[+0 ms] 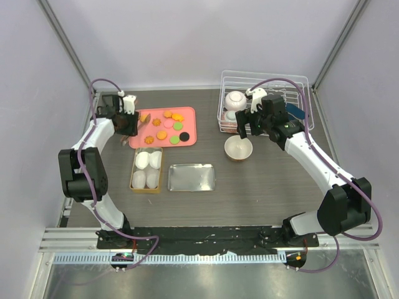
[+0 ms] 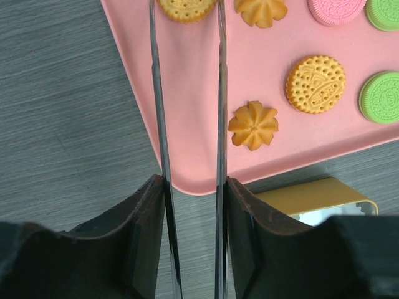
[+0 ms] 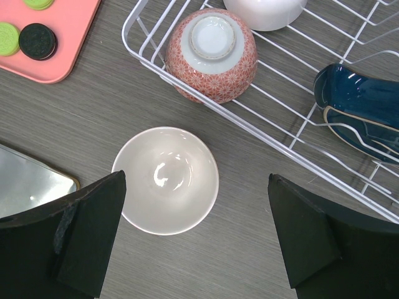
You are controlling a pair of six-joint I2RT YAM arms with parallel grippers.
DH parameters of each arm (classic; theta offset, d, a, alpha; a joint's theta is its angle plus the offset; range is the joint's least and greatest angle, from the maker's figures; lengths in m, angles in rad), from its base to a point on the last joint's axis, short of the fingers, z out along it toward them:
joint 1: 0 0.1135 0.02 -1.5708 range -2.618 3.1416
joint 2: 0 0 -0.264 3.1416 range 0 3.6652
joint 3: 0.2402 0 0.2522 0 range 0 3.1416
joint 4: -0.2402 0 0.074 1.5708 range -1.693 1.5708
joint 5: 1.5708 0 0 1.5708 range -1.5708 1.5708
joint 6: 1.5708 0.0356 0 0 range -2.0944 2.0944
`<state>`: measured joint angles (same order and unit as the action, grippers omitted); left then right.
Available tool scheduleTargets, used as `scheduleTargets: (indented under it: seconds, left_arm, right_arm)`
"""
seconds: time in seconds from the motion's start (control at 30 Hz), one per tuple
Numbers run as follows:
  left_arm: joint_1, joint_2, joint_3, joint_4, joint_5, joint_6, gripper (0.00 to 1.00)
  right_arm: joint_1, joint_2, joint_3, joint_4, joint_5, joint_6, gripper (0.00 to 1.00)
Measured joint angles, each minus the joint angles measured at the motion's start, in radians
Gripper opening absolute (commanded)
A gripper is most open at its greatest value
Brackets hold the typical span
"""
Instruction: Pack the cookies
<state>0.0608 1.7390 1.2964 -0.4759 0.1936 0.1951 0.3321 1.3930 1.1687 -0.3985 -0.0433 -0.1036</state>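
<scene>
The left gripper (image 2: 186, 37) hangs over the 9 o'clock side of the flat pink plastic tray (image 1: 144, 138). The thin steel tongs it holds stand slightly apart with a round orange cookie (image 2: 184, 6) between them near the tips; whether they pinch it cannot be told. The cookies (image 1: 162, 134) all lie on that tray. At its 6 o'clock, the yellow rectangular box (image 2: 312, 194) shows only white paper cups (image 1: 148, 161), so packing looks barely begun. Toward 3 o'clock, the right gripper (image 3: 199, 233) gapes empty above a white ceramic bowl (image 3: 165, 180).

Dark grey wood-grain table (image 1: 262, 187), boxed in by 3 plain pale lavender walls (image 1: 199, 43) with 2 metal corner posts (image 1: 65, 37). Aluminium rail (image 1: 68, 240) along the near edge. Soft, even light.
</scene>
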Motion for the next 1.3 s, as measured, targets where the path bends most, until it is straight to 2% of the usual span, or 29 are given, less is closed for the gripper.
scheduleTargets:
  seconds: [0.07, 0.27, 0.53, 0.73, 1.07, 1.3]
  left_arm:
    - [0.0, -0.001, -0.005, 0.0, 0.0, 0.0, 0.37]
    - [0.0, -0.05, -0.028, -0.005, 0.003, -0.002, 0.32]
    - [0.0, -0.206, -0.064, -0.008, 0.01, -0.005, 0.3]
    - [0.0, -0.352, -0.108, -0.054, 0.027, 0.003, 0.31]
    - [0.0, -0.713, -0.291, -0.215, 0.047, 0.038, 0.33]
    - [0.0, -0.853, -0.364, -0.316, 0.061, 0.069, 0.33]
  right_arm:
    - [0.0, 0.0, 0.0, 0.0, 0.0, 0.0, 1.0]
    - [0.0, 0.0, 0.0, 0.0, -0.001, 0.0, 1.0]
    - [0.0, 0.0, 0.0, 0.0, -0.003, 0.0, 1.0]
    - [0.0, 0.0, 0.0, 0.0, -0.003, 0.0, 1.0]
    - [0.0, 0.0, 0.0, 0.0, -0.003, 0.0, 1.0]
    - [0.0, 0.0, 0.0, 0.0, -0.003, 0.0, 1.0]
